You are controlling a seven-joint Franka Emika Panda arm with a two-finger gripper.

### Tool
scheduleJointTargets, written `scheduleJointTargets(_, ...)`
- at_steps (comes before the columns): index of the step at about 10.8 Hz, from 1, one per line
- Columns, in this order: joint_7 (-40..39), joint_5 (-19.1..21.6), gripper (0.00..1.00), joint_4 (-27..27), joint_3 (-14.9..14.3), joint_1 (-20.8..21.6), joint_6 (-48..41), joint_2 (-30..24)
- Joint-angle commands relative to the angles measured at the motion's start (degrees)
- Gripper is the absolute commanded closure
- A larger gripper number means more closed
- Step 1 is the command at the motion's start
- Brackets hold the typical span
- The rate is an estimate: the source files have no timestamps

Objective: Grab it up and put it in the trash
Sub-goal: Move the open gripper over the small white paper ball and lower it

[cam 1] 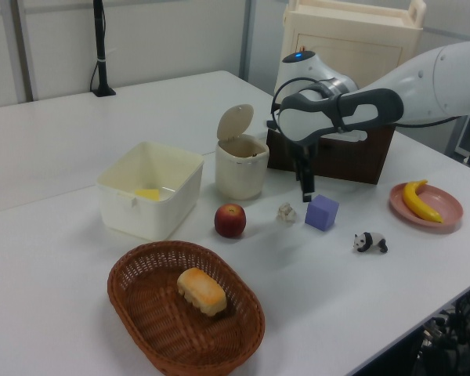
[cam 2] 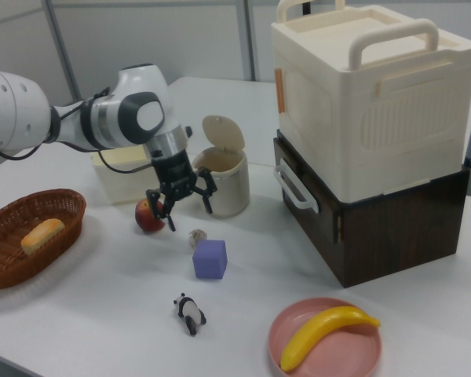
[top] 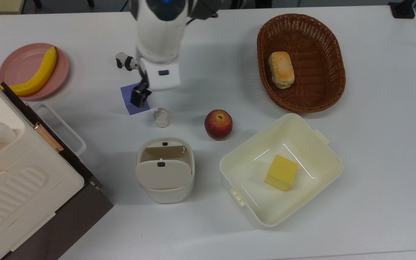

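The white table point(top: 374, 151) carries all items. Taking the top view's bottom edge as the near edge: nearest stands the square cream tub point(top: 332, 169), holding a yellow block point(top: 281, 172). Beside it, toward the top view's left, stands the trash bin point(top: 165, 169), its flap lid point(top: 163, 174) tipped up and the mouth uncovered. At the top view's bottom-left corner sits the large cream appliance point(top: 16, 180) on a dark wooden base point(cam 2: 392, 228).

Next back, a red apple point(top: 218, 124) stands on the table. The paper wad point(top: 161, 117) lies on the bare table between the apple and a purple cube point(top: 133, 107), just beyond the bin and apart from all three.

The claw point(cam 2: 179, 200) hangs above the wad and cube, touching neither; in the right view its fingers point(cam 2: 209, 200) are spread, released, grasping nothing.

Farther back, a panda figurine point(top: 124, 61) stands beside the arm. A pink plate point(top: 16, 63) with a banana point(top: 38, 74) lies toward the far-left corner in the top view. A wicker basket point(top: 323, 47) holding a bread roll point(top: 281, 69) sits toward the far-right corner.
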Motion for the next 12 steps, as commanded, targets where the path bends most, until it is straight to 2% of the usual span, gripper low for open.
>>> scheduleJointTargets(1, -3.4, -0.94, 0.0, 1.67, -0.02, -1.1, 0.96, 1.71)
scheduleJointTargets(5, 1.33, 1.16, 0.0, 1.59, 0.07, -1.54, 2.44, 3.48)
scheduleJointTargets(7, 5.28, 4.75, 0.0, 1.5, 0.15, -1.45, 4.55, 4.1)
scheduleJointTargets(10, 11.7, 5.12, 0.0, 1.32, 0.5, -0.93, 8.16, 5.59)
scheduleJointTargets(12, 12.42, 4.51, 0.0, 1.32, 0.5, -0.66, 9.31, 6.82)
